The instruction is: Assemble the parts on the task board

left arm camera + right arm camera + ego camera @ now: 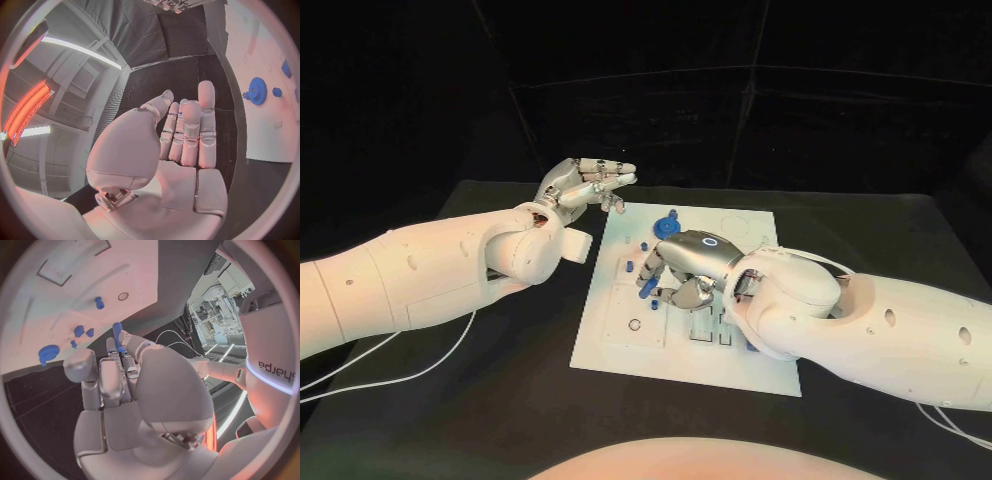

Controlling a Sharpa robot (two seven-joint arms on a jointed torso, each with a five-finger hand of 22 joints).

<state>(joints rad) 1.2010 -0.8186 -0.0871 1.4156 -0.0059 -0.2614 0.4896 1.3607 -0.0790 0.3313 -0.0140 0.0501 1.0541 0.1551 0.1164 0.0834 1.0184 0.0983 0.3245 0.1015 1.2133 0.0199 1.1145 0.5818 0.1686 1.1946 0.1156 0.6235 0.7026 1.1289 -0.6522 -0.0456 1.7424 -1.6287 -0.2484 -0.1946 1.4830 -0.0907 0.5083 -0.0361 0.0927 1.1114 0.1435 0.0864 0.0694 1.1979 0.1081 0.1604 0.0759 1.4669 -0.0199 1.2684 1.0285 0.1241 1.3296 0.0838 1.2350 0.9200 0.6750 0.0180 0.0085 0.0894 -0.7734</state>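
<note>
White arms, silver left hand (pixel 589 183), right hand (pixel 687 262), white cables

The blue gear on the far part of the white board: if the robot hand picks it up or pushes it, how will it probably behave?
The blue gear looks like rigid moulded plastic, so probably stiff and light. Its toothed rim should give fingers some grip, though the faces seem smooth. It appears to lie flat on the task board, so a push would likely slide it; set on edge, it could roll.

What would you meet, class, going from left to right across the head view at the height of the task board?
Left arm → bare left strip of the task board → right hand, over the board, with a blue part in its fingers → right arm.
</note>
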